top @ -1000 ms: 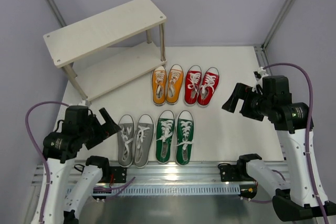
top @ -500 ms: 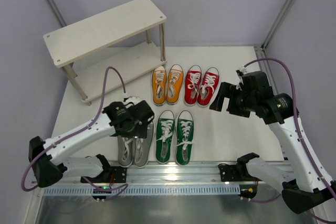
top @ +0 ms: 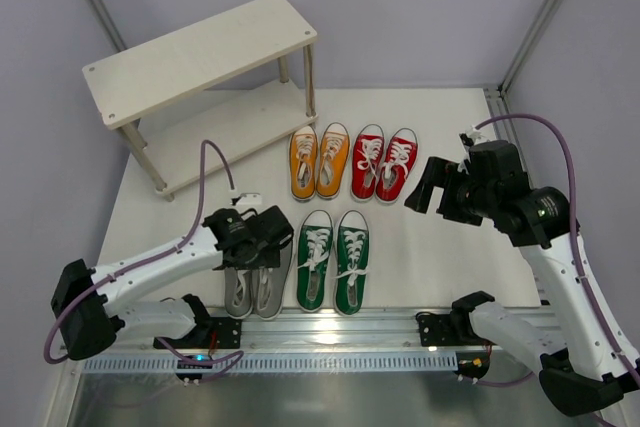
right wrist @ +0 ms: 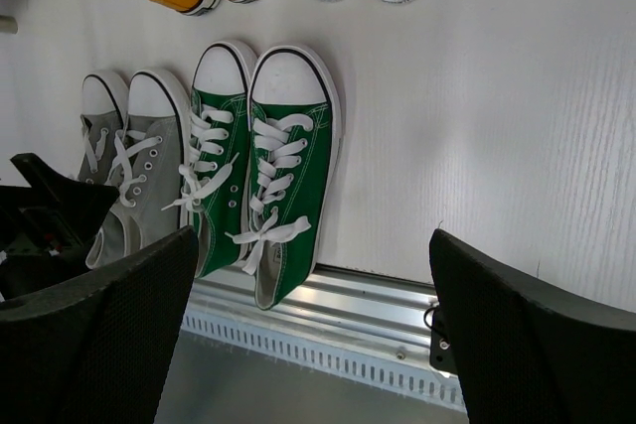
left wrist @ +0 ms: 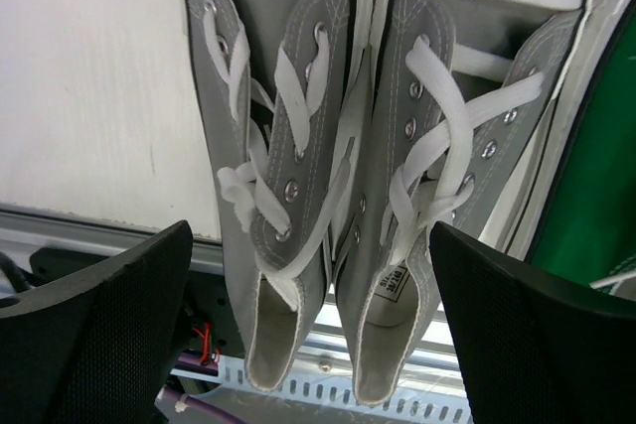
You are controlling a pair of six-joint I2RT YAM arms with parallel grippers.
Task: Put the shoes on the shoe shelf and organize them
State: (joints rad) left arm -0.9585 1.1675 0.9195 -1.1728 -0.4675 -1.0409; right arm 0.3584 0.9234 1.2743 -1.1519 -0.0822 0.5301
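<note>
My left arm stretches low from the near-left corner, the left gripper [top: 264, 236] poised over the grey pair [left wrist: 328, 146] with its jaws spread wide, one finger on either side of both shoes. My right arm stands raised at the right, the right gripper [top: 436, 189] tilted down toward the table [top: 440, 247], jaws apart and holding nothing. All four pairs sit on the table: grey and the green pair [top: 335, 259] in the near row, the orange pair [top: 319, 162] and red pair [top: 384, 164] behind. The two-tier shoe shelf [top: 200, 52] stands far left.
</note>
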